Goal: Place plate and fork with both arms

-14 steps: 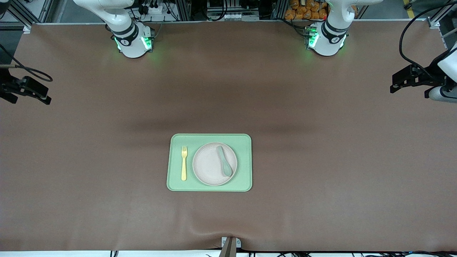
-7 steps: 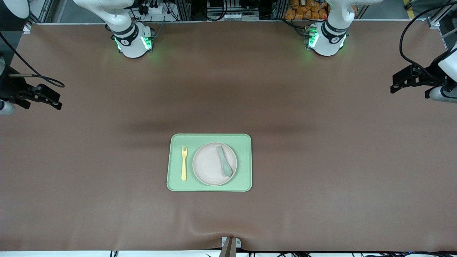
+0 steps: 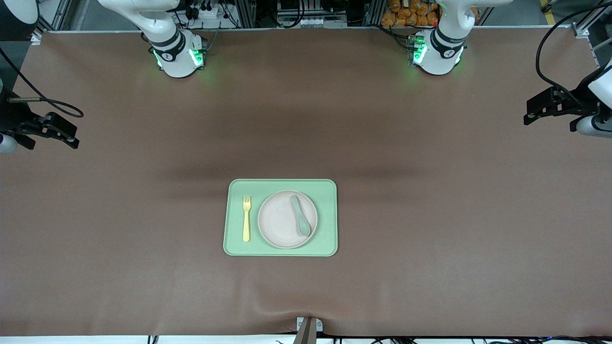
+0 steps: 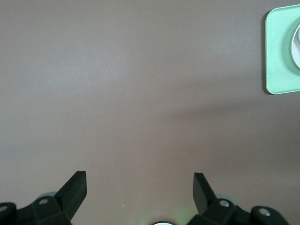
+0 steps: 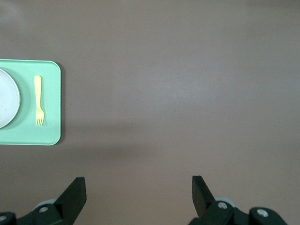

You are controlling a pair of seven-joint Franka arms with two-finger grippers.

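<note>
The cream plate (image 3: 277, 222) lies in the middle of the light-green tray (image 3: 327, 220), and a muted-green spoon (image 3: 300, 215) rests on it. Beside the plate, toward the right arm's end, the pale-yellow fork (image 3: 246, 218) lies on the tray. My right gripper (image 3: 71, 136) hangs open and empty over bare table at the right arm's end. Its wrist view shows the open right gripper (image 5: 138, 178), the fork (image 5: 38, 101) and the plate (image 5: 5, 105). My left gripper (image 3: 528, 112) hangs open and empty over bare table at the left arm's end. Its wrist view shows the open left gripper (image 4: 139, 174) and a tray corner (image 4: 281, 56).
The brown table mat (image 3: 430, 215) spreads wide around the tray on every side. Both arm bases (image 3: 179, 57) (image 3: 437, 55) stand with green lights along the table edge farthest from the front camera. A small bracket (image 3: 308, 327) sits at the nearest edge.
The right gripper has shifted a short way in over the table from its end. The left gripper has barely moved. Plate, fork, spoon and tray lie as before.
</note>
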